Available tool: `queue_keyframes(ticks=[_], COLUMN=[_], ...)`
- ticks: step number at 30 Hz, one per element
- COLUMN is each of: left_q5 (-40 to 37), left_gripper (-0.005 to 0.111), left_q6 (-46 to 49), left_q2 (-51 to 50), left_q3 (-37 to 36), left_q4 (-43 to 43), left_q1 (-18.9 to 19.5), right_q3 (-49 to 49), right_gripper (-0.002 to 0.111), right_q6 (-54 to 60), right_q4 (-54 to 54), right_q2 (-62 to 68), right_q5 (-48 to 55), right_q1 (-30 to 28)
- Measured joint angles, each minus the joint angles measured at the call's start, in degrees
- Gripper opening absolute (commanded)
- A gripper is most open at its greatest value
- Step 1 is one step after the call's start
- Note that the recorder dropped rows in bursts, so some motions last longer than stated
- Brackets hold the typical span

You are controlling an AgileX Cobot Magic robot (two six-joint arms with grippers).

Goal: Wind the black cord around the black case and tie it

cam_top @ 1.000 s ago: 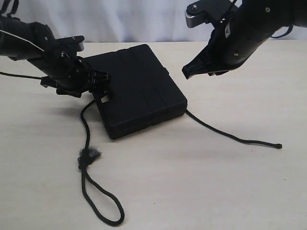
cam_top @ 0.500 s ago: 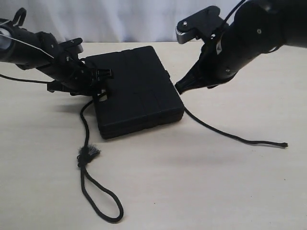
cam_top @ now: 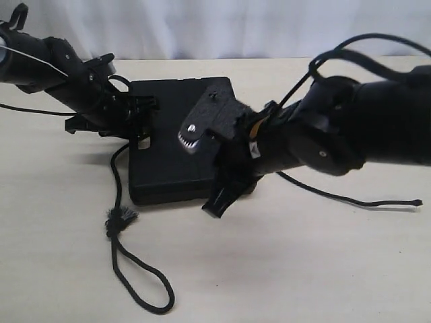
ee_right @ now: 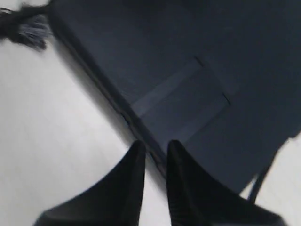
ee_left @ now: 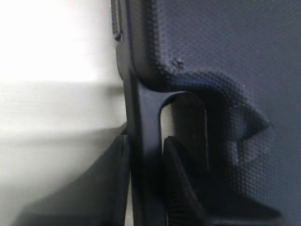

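Note:
The black case [cam_top: 168,145] lies flat on the table. My left gripper [cam_top: 143,116] is shut on the bar of the case's handle slot [ee_left: 146,117], one finger on each side. The black cord runs from under the case's left side to its fuzzy knot [cam_top: 121,219] and loop [cam_top: 145,293]. Its other end [cam_top: 377,200] trails to the right. My right gripper [cam_top: 219,205] hangs low at the case's front right corner. Its fingers [ee_right: 136,165] stand a narrow gap apart over the case edge [ee_right: 127,117], holding nothing. The knot [ee_right: 26,26] shows far off.
The right arm's bulk [cam_top: 337,134] lies across the right part of the case and hides it. A thin arm cable [cam_top: 27,108] runs off to the left behind the left arm. A white backdrop [cam_top: 215,27] closes the far table edge.
The right arm has swung down and leftward from above the case's far right corner to its front corner. The case has turned slightly, and the cord's right tip has slid rightward.

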State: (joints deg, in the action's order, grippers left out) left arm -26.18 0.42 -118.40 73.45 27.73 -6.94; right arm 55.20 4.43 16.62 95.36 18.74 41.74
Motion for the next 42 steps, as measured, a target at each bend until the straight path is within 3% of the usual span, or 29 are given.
queue_keyframes(ticks=[3, 8, 10, 22, 28, 34, 38, 39, 41, 42], left_q5=[-1.3, -3.2, -4.0, -5.5, -5.4, -5.6, -5.6, -5.6, -5.8, -6.1], left_gripper=[0.001, 0.001, 0.001, 0.001, 0.001, 0.001, 0.001, 0.001, 0.001, 0.001], left_q6=[0.1, 0.7, 0.9, 1.1, 1.2, 1.2, 1.2, 1.2, 1.2, 1.3], left_q2=[1.8, 5.3, 6.1, 8.0, 8.0, 8.0, 8.0, 8.0, 8.0, 8.0], left_q3=[0.0, 0.0, 0.0, -0.1, -0.1, -0.1, -0.1, -0.1, -0.1, -0.1], left_q4=[0.0, -0.4, -0.6, -0.7, -0.8, -0.6, -0.6, -0.5, 0.5, 1.3], left_q1=[0.0, 0.0, 0.0, -0.3, -0.3, -0.3, -0.3, -0.3, -0.3, -0.3], right_q3=[-1.3, -2.2, -2.2, -2.2, -1.2, 6.8, 14.0, 15.1, 16.7, 15.5], right_gripper=[0.034, 0.071, 0.079, 0.079, 0.066, 0.061, 0.037, 0.02, 0.005, 0.005], right_q6=[2.5, 6.2, 6.6, 6.8, 6.8, 4.9, 2.9, 2.8, 2.2, 0.8], right_q4=[0.3, 0.6, 0.6, 1.8, 2.0, 4.3, 5.7, 6.3, 8.5, 9.8], right_q2=[0.0, 0.0, 0.0, 6.6, 7.0, 6.4, 5.8, 5.8, 5.4, 4.6], right_q5=[-4.4, -8.5, -8.5, -13.3, -14.8, 1.4, 20.1, 24.0, 33.9, 35.7], right_q1=[2.6, 3.7, 3.7, 10.5, 10.6, 10.6, 10.6, 10.6, 10.6, 10.6])
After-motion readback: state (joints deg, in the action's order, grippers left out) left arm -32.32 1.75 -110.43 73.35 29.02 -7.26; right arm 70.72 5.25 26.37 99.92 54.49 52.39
